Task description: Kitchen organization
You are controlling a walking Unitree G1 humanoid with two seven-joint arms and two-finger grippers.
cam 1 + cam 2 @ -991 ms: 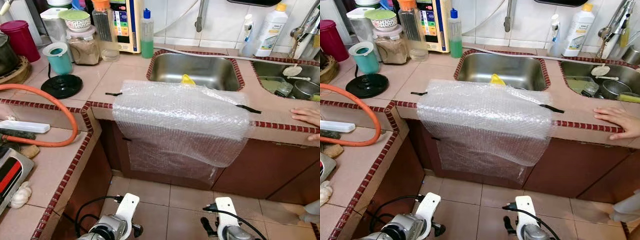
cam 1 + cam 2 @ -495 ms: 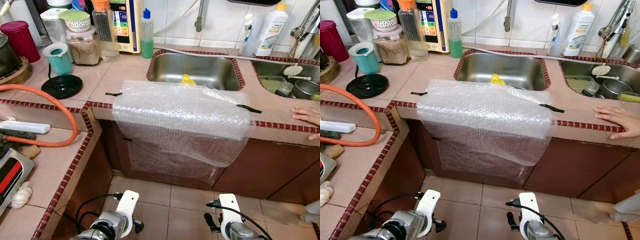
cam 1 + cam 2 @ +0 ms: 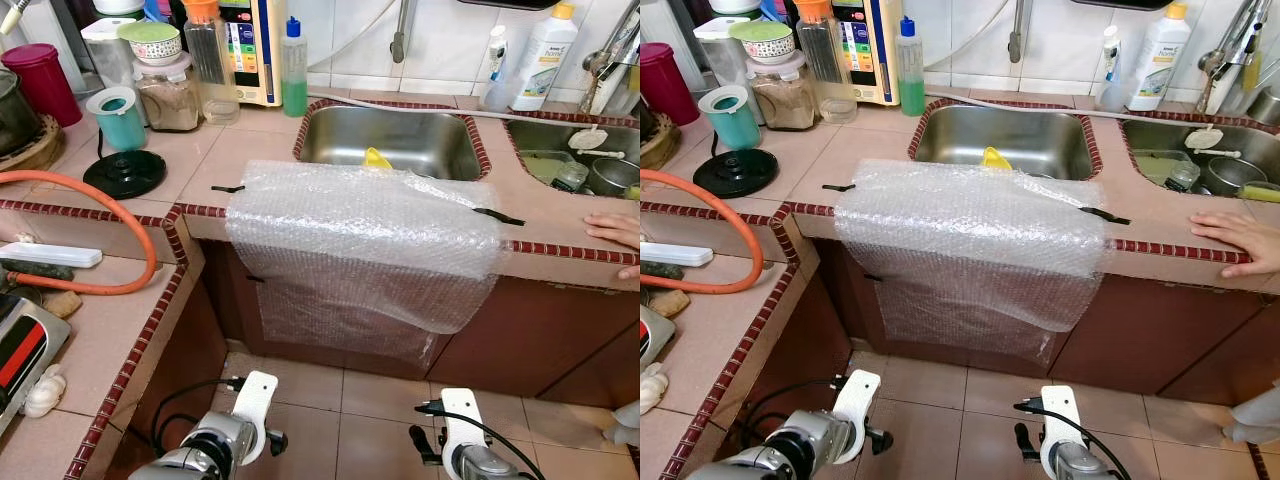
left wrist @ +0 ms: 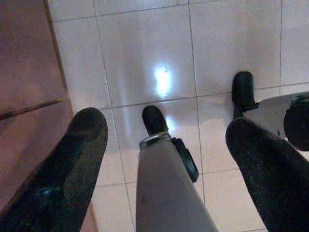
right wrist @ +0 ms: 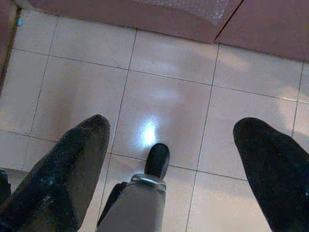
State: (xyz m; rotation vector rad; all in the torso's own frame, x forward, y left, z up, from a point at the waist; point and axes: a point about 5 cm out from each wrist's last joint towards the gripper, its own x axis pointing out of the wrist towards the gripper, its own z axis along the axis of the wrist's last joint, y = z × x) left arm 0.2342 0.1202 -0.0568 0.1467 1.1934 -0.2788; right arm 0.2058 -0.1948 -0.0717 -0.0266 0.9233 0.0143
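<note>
Bubble wrap (image 3: 365, 240) draped over counter (image 3: 255, 145) edge: judged light, limp, slippery; best pinched at hanging hem. Left gripper (image 4: 161, 145) and right gripper (image 5: 169, 159) released, empty, above floor (image 5: 159, 92).

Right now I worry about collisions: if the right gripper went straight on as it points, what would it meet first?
Likely the tiled floor: the open right gripper points down at it, though the robot's own leg is close below.
</note>
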